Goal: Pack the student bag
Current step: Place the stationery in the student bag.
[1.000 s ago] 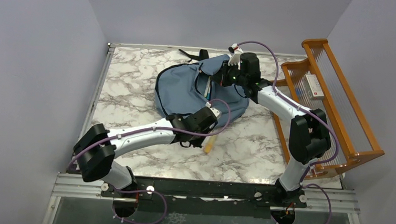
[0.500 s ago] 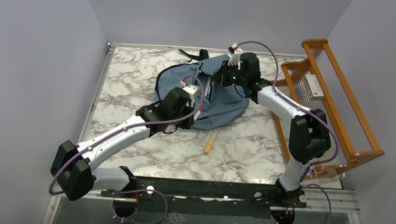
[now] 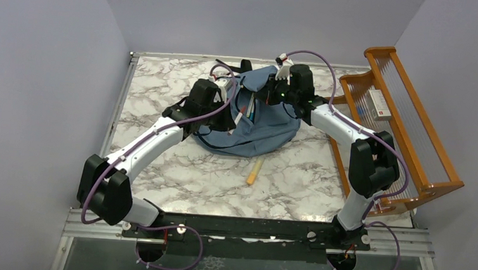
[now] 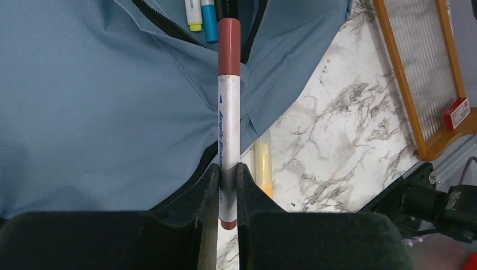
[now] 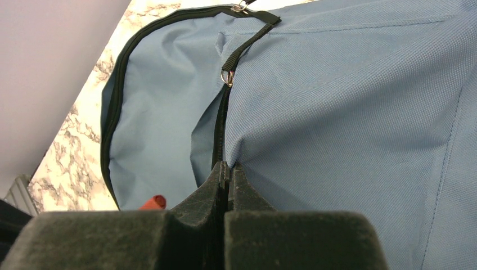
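We see the left claw (image 4: 228, 169) clamped on a red-capped marker (image 4: 229, 101), its tail showing, above the student bag (image 4: 101, 112). The right claw (image 5: 228, 167) pinches its zipper edge, fingers tight together.

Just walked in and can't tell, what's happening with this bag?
The left end effector holds a red-capped marker over the open blue bag, where other pens already sit. The right end effector pinches the bag's edge beside the zipper, holding it open. A yellow pen lies on the table.
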Robot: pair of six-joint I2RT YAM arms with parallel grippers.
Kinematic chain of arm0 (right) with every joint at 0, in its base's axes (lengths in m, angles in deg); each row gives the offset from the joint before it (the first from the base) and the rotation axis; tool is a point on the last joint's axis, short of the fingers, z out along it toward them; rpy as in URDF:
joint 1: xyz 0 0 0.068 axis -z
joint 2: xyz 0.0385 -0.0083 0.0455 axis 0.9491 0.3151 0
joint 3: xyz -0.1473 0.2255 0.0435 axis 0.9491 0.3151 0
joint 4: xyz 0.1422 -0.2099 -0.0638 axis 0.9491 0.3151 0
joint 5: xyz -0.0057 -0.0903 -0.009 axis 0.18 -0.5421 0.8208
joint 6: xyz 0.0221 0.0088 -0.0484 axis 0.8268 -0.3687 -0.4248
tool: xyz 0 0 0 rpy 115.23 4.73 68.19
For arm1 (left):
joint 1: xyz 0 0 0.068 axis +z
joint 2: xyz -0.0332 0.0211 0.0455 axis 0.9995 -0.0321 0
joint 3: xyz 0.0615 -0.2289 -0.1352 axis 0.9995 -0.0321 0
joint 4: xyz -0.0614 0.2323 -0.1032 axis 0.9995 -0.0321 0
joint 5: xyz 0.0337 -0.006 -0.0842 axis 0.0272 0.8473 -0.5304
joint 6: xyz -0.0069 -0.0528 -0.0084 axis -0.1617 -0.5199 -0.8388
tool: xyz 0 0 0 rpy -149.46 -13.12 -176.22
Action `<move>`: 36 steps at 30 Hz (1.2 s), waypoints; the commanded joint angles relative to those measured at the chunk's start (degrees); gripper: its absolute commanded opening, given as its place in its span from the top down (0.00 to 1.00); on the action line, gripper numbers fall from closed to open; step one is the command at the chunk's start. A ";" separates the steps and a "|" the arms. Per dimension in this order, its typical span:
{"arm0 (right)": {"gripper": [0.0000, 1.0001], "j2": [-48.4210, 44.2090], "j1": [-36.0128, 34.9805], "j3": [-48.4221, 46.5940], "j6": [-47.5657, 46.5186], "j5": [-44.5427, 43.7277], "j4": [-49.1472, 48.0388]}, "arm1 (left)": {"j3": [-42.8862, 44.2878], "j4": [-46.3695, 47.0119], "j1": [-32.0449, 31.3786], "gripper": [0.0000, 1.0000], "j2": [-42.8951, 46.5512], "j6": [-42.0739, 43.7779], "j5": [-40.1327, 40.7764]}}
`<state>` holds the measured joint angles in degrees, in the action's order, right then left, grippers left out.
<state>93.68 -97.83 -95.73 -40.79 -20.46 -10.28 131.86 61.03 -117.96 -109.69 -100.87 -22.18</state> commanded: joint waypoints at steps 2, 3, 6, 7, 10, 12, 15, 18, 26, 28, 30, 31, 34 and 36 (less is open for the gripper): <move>0.99 -2.52 -0.61 0.42 -0.72 -0.34 -1.54 | 4.77 -0.24 2.55 1.00 -4.34 -2.05 -4.09; 1.00 -2.52 -0.61 0.42 -0.68 -0.13 -1.65 | 5.40 -0.35 2.83 1.00 -5.25 -2.65 -4.08; 0.99 -2.50 -0.61 0.57 -0.70 1.31 -2.40 | 7.49 -0.39 3.32 1.00 -8.02 -3.94 -4.75; 0.99 -2.63 -0.61 0.72 -0.71 1.62 -2.76 | 8.11 -0.33 3.34 1.00 -8.79 -4.26 -4.69; 1.00 -2.99 -0.61 1.35 -0.98 2.45 -4.09 | 10.06 -0.20 3.41 1.00 -11.02 -5.10 -3.13; 1.00 -3.17 -0.61 1.32 -1.30 2.74 -4.30 | 11.03 -0.09 3.66 1.00 -12.65 -5.90 -1.92; 0.99 -3.39 -0.61 1.08 -1.68 3.71 -4.15 | 12.57 0.41 4.02 1.00 -15.15 -6.98 -0.99; 1.00 -3.83 -0.61 1.12 -1.96 4.72 -4.28 | 13.56 2.14 4.14 1.00 -17.35 -8.46 0.39; 0.99 -3.25 -0.61 0.48 0.17 7.54 -5.41 | 16.94 5.48 4.27 1.00 -21.02 -13.43 6.38; 0.99 -3.23 -0.63 0.26 0.69 8.27 -5.34 | 18.98 5.90 4.31 1.00 -22.83 -13.35 6.45; 0.99 -3.14 -0.61 -0.12 0.83 8.47 -5.18 | 21.69 6.16 4.31 1.00 -25.17 -12.74 5.78; 0.99 -3.13 -0.61 -0.23 0.84 8.47 -5.06 | 23.07 6.46 4.31 1.00 -26.30 -12.38 5.50; 0.99 -3.06 -0.62 -0.29 1.12 8.38 -5.17 | 27.13 6.90 4.31 1.00 -29.76 -9.99 4.77; 0.99 -2.96 -0.61 -0.20 1.34 8.62 -5.19 | 29.34 6.99 4.31 1.00 -31.59 -8.36 4.72</move>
<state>93.24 -97.83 -94.73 -41.14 -16.35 -12.36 156.36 65.97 -113.98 -137.89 -112.35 -17.92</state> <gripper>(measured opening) 0.012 0.132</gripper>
